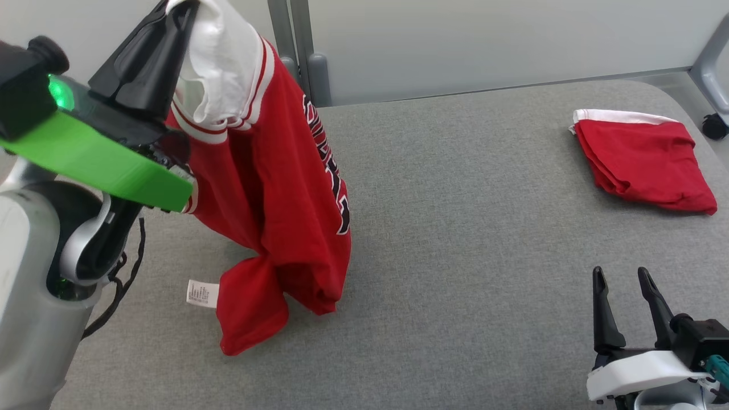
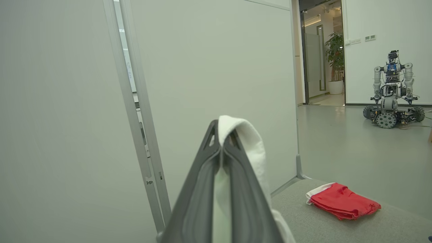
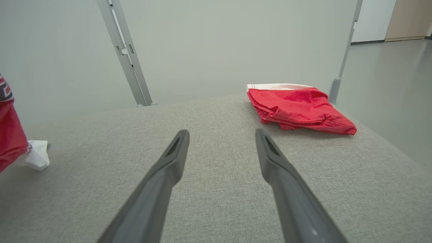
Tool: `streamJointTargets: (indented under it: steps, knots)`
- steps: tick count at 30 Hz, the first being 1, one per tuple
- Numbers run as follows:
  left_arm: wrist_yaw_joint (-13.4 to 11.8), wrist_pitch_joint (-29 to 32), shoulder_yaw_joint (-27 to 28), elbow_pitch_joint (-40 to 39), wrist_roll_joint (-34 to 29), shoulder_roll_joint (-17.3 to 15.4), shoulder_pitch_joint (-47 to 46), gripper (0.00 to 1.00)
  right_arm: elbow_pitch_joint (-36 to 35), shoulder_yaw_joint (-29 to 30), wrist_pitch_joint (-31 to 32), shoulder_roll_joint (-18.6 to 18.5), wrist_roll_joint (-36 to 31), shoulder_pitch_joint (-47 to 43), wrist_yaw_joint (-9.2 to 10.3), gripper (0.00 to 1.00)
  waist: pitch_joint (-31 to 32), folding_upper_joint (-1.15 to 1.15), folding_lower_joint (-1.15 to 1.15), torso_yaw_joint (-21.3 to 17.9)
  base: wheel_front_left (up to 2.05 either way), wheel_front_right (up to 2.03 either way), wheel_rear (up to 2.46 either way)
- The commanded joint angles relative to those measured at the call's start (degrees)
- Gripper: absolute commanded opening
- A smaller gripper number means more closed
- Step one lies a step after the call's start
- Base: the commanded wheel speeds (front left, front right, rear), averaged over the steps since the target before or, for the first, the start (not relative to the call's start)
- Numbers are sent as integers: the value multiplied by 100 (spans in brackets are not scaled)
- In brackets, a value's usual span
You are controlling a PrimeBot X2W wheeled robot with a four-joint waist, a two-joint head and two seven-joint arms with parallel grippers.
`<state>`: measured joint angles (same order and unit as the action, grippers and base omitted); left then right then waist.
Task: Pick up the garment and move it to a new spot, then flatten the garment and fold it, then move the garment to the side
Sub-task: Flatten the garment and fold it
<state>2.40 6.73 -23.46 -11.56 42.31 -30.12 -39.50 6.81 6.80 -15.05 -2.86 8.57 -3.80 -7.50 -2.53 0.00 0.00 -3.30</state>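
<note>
Fingers (image 2: 202, 189) of the left gripper (image 2: 221, 135) pinch together on the white part of the red garment (image 1: 273, 188), which hangs with its hem resting on the grey table (image 1: 467, 256). The right gripper (image 1: 621, 276) hovers spread and empty; beyond it lies a folded red cloth (image 1: 643, 165).

Broad bare surface (image 1: 467, 256) between red garment (image 1: 273, 188) at left and folded cloth (image 1: 643, 165) far right; partition (image 1: 484, 40) apparently just behind.
</note>
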Motion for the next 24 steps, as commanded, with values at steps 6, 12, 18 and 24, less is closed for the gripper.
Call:
streamJointTargets:
  steps: [6,12,18,24]
  knots:
    - [-135,390,-316,380,-243,264,-705,0,46,-121,-16,-8,108,147,2,100,-58,0,0,-169,0,0,0]
    - [-39,474,-501,825,-290,428,-1042,0,108,-198,-16,-7,249,183,2,100,-131,0,0,-411,0,0,0]
    - [281,353,-899,1469,-170,741,-1113,0,112,-323,-16,-5,326,360,2,100,-391,0,0,-609,0,0,0]
    - [413,-197,-1192,2515,-272,1126,-1297,0,129,-591,-16,-7,446,668,2,100,-796,0,0,-964,0,0,0]
